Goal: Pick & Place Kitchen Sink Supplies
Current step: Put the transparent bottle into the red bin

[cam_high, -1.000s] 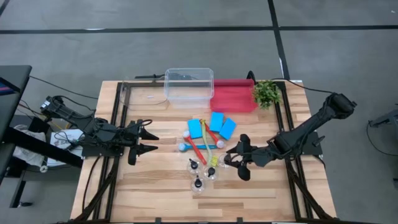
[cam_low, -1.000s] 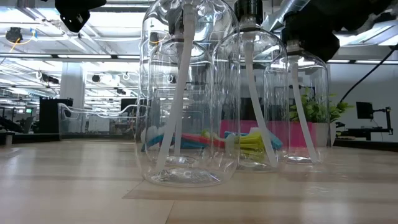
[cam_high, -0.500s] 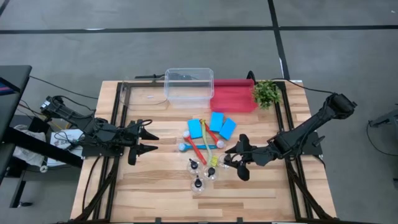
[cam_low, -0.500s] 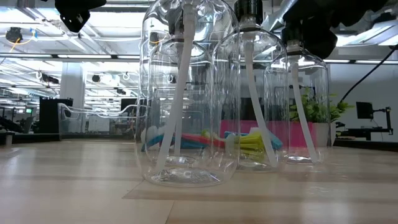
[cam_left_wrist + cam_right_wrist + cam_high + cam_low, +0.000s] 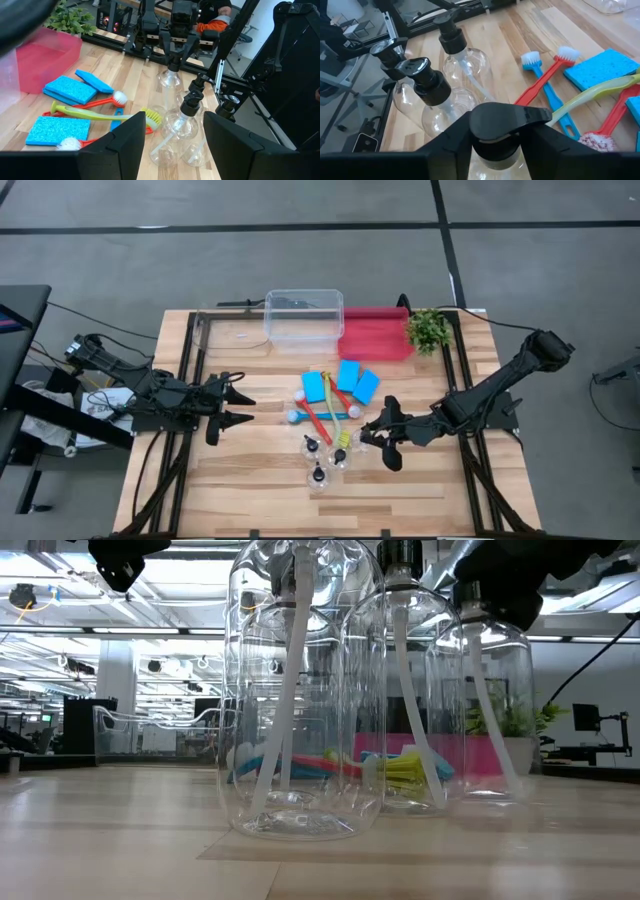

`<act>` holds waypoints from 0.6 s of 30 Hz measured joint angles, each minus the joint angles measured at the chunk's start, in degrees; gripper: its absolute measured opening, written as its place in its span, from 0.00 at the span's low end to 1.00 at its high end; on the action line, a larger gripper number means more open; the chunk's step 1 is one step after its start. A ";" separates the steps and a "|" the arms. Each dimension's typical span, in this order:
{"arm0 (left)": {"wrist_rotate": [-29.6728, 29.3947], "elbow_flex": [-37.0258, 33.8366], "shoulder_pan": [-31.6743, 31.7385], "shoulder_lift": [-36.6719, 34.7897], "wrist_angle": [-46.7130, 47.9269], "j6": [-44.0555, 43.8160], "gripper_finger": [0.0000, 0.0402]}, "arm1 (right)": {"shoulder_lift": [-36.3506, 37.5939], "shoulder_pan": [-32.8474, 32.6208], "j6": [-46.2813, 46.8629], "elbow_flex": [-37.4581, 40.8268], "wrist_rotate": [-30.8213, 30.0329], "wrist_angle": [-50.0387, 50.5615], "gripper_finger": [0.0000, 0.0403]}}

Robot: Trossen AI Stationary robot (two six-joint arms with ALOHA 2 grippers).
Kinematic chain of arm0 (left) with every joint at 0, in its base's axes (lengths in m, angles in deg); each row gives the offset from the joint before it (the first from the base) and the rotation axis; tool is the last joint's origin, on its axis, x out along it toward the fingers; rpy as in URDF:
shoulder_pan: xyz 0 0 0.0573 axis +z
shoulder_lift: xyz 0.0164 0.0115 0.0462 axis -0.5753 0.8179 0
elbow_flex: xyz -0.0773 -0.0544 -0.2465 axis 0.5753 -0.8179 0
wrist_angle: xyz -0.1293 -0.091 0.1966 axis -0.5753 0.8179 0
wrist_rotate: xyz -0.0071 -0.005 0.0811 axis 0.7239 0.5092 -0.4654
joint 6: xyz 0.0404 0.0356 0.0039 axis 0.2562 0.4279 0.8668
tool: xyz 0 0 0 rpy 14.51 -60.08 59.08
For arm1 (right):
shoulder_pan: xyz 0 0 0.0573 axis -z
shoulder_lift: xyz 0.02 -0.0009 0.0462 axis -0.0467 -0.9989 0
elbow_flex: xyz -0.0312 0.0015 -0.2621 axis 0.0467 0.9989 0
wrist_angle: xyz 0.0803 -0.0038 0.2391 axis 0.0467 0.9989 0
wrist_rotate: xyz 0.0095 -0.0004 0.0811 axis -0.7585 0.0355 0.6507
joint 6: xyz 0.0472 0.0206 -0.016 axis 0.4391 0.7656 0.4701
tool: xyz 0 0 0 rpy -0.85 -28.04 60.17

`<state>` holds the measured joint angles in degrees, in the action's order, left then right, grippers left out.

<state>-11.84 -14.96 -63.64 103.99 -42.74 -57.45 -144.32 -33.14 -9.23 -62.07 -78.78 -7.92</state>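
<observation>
Four clear pump bottles stand clustered at the table's near centre – empty, so probably light, rigid, smooth-walled and easily tipped. Right gripper has its fingers set closely about the black pump top of the rightmost bottle; the neck under that cap looks the surest hold. Left gripper waits wide open at the left. Three blue sponges – soft, compressible – and thin brushes lie just beyond.
</observation>
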 joint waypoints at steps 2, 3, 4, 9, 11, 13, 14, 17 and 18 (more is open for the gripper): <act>0.01 -0.01 0.00 0.00 0.00 0.01 0.50 | 0.00 0.00 0.00 0.00 0.04 -0.29 0.30; 0.00 0.00 -0.01 0.00 -0.01 0.01 0.50 | 0.00 0.00 0.01 0.00 0.06 -0.47 0.29; 0.00 0.00 0.00 0.00 0.00 0.00 0.50 | 0.00 0.00 0.00 0.00 0.07 -0.66 0.30; 0.01 -0.01 -0.01 0.00 0.00 0.01 0.50 | -0.02 0.00 0.02 0.00 0.15 -1.30 0.36; 0.00 -0.01 -0.01 0.00 0.00 0.01 0.50 | -0.02 0.00 0.02 0.00 0.15 -1.62 0.37; 0.00 -0.01 -0.01 0.00 0.00 -0.01 0.50 | -0.02 0.00 0.02 0.00 0.15 -1.79 0.36; 0.01 -0.01 -0.01 0.00 0.00 -0.01 0.50 | -0.02 0.00 0.02 0.00 0.14 -1.93 0.34; 0.00 -0.01 0.00 0.00 -0.01 0.01 0.50 | 0.00 0.00 0.02 -0.03 0.13 -2.07 0.30; 0.00 -0.01 -0.01 0.00 0.00 -0.01 0.50 | 0.00 0.00 0.00 -0.16 0.13 -2.03 0.30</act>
<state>-11.84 -14.97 -63.66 103.99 -42.74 -57.46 -144.32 -33.14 -9.23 -62.22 -78.64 -9.95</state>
